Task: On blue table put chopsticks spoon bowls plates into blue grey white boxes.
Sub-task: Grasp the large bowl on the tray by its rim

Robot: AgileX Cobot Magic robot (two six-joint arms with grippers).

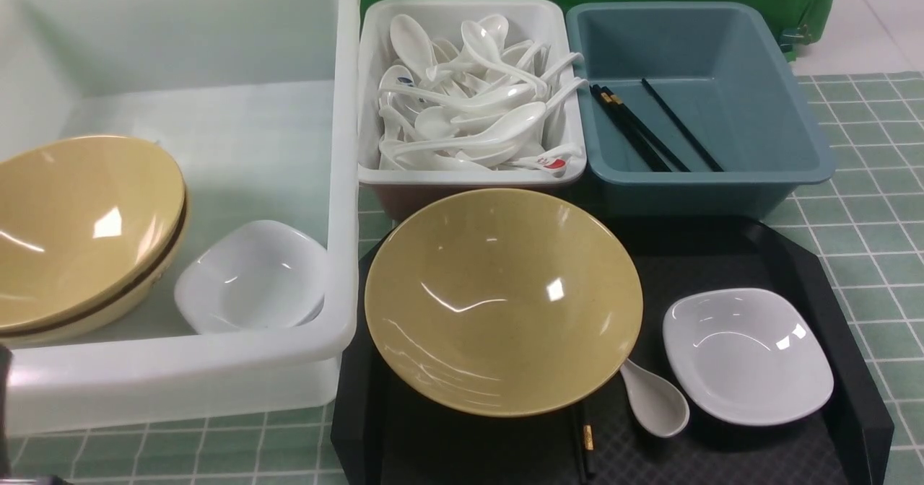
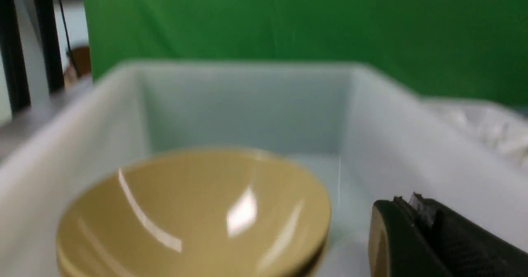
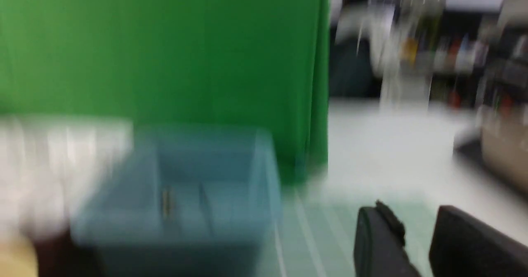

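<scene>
Bench (image 1: 866, 254): green-blue tiles are carrying everything, black tray (image 1: 722, 254) included.
Tub (image 1: 346, 182): my left hand (image 2: 396, 227), pressed together, is facing stacked bowls (image 1: 79, 232) inside.
Bowl (image 1: 498, 297): sitting mid-tray, between both arms.
Plate (image 1: 747, 355): lying rightward, nearer my right hand (image 3: 412, 219), which I am holding spread, empty.
Chopstick (image 1: 586, 449): poking from under bowl, long axis pointing toward me.

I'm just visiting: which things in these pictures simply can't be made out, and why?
- Front view: the chopsticks on the black tray show only a gold-banded tip; the tan bowl covers the rest.
- Front view: the stacked bowls in the big tub are cut by the picture's edge; their count is unclear.
- Right wrist view: motion blur smears the blue-grey box; its contents are unreadable.
</scene>
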